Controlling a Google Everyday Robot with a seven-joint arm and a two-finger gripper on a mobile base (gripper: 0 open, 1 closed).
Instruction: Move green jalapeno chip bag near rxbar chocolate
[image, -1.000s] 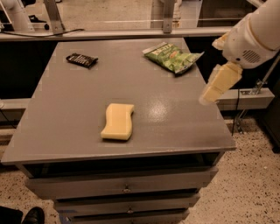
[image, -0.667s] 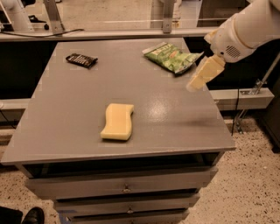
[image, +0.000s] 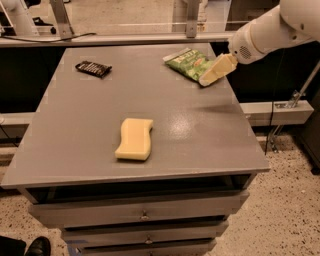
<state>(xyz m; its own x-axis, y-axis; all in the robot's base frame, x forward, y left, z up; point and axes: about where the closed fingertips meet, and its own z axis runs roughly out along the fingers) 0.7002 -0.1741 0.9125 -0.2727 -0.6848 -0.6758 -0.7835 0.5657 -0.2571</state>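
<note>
No text readable anywhere.
Chip bag (image: 186, 63), far right on table (image: 200, 135): pale lettering patch on green front, too blurred to read.
Chocolate bar (image: 93, 68), far left: pale lettering on dark wrapper, unreadable.
Gripper (image: 206, 79): far right, at chip bag's near right corner; contact unclear.
</note>
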